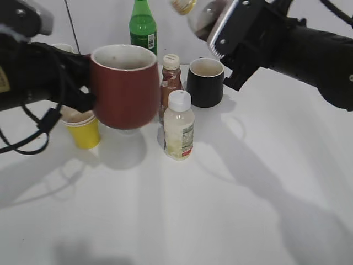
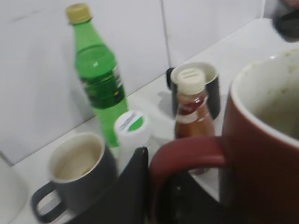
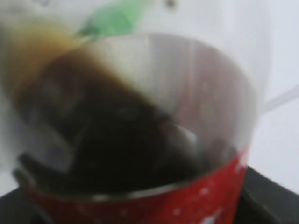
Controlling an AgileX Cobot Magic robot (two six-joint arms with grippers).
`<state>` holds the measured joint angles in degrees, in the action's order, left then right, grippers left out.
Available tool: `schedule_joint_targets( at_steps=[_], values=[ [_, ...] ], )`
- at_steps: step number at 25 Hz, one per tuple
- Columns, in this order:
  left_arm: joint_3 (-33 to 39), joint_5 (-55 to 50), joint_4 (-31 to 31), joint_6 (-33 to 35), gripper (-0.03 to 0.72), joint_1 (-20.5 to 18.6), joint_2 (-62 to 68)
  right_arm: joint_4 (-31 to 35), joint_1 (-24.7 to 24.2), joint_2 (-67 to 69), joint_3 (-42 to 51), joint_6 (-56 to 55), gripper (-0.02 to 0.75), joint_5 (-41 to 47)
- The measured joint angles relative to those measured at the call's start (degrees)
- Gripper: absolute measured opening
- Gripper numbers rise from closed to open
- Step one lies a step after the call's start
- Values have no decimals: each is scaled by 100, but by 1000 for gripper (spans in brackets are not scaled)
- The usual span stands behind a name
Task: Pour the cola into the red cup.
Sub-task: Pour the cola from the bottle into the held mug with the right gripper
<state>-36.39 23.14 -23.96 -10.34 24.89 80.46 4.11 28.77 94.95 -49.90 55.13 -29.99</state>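
Left gripper (image 1: 83, 83) has the red cup (image 1: 124, 85) by its handle, jaws pinching it, cup upright and lifted clear of the white worktop (image 1: 220, 193). Up and to the right of the cup, the right gripper (image 1: 223, 30) carries the cola (image 3: 140, 140), its jaws clamped around the bottle. The bottle is tilted, neck toward the cup, dark liquid slanting inside it in the right wrist view. Just right of the cup stand a small brown bottle (image 1: 170, 83) and a pale white-capped bottle (image 1: 178, 126), a black mug (image 1: 206, 81) beyond them. A green bottle (image 1: 143, 26) stands behind the cup, a yellow paper cup (image 1: 83, 128) at its lower left.
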Motion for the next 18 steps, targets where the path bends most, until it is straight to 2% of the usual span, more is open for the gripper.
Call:
schedule_joint_targets(
  at_steps=[9,18],
  values=[
    [-314,-149,36,-5,49,474,350,57,168,-6,-46,1797,468,-180],
    [-518,-151,79,-17,49,523,354,64,168,-16,-46,2890,468,-932]
  ],
)
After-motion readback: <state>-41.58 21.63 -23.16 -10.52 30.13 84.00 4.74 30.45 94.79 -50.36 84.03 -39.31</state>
